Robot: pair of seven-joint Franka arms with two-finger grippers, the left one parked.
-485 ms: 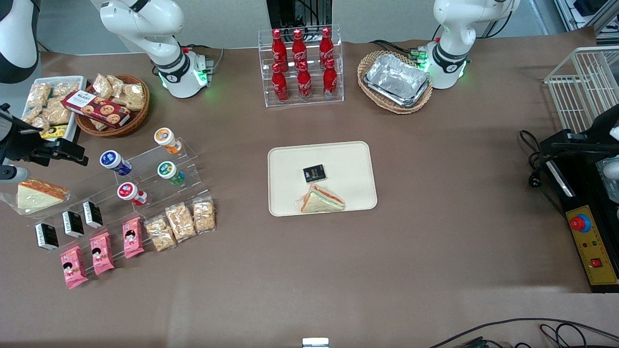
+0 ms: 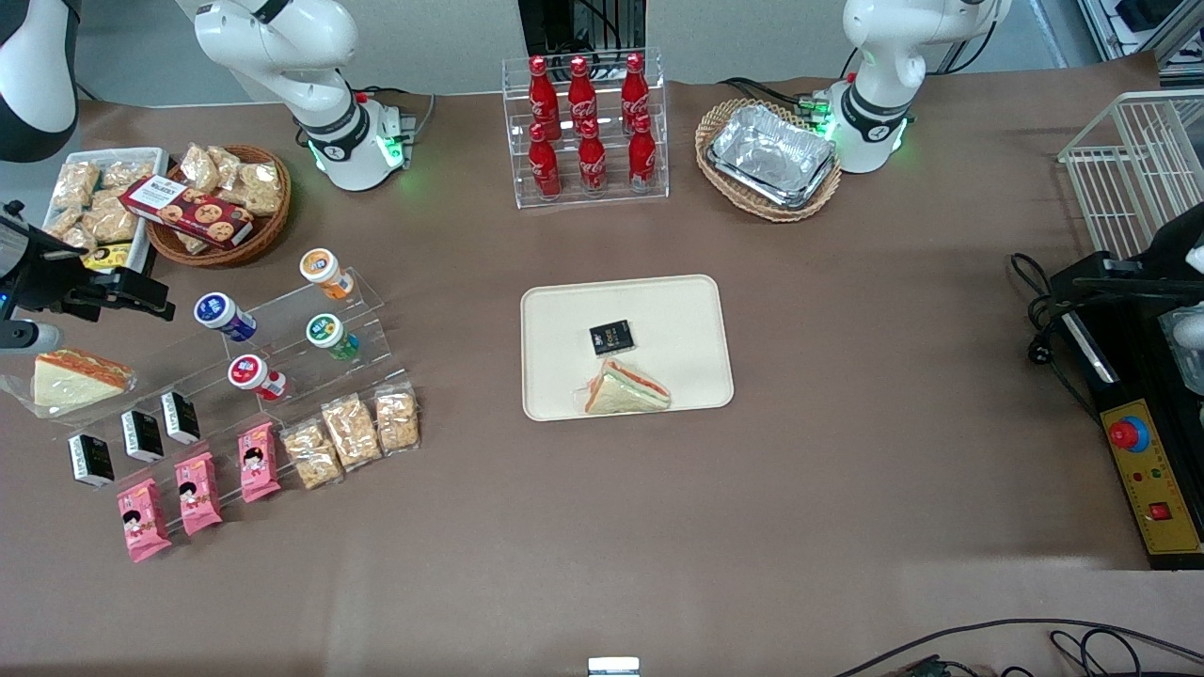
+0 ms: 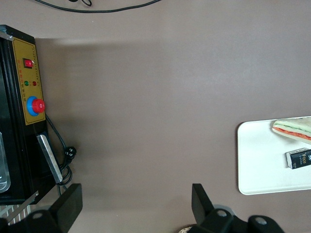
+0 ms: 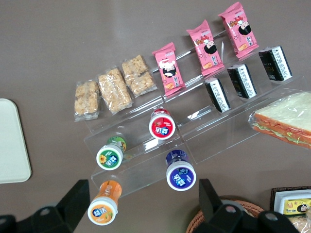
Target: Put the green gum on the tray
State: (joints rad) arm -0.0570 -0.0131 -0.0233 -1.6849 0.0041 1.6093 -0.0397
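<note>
The green gum (image 2: 329,334) lies on a step of a clear acrylic stand (image 2: 367,310), lid toward the front camera. It also shows in the right wrist view (image 4: 110,154). The cream tray (image 2: 677,310) lies mid-table and holds a wrapped sandwich (image 2: 625,387) and a small black packet (image 2: 611,337); its edge shows in the right wrist view (image 4: 12,141). My right gripper (image 2: 141,293) hovers above the table at the working arm's end, beside the stand and apart from the gum. In the right wrist view the gripper (image 4: 143,204) is open and empty.
On the stand lie an orange-lidded bottle (image 4: 103,206), a blue-lidded bottle (image 4: 180,172) and a red-lidded bottle (image 4: 163,124). Snack bags (image 2: 353,432), pink packets and black packets lie nearer the camera. A second sandwich (image 2: 71,376) and a wicker basket of snacks (image 2: 221,212) lie near the gripper.
My right gripper has hardly moved. Nothing else has moved.
</note>
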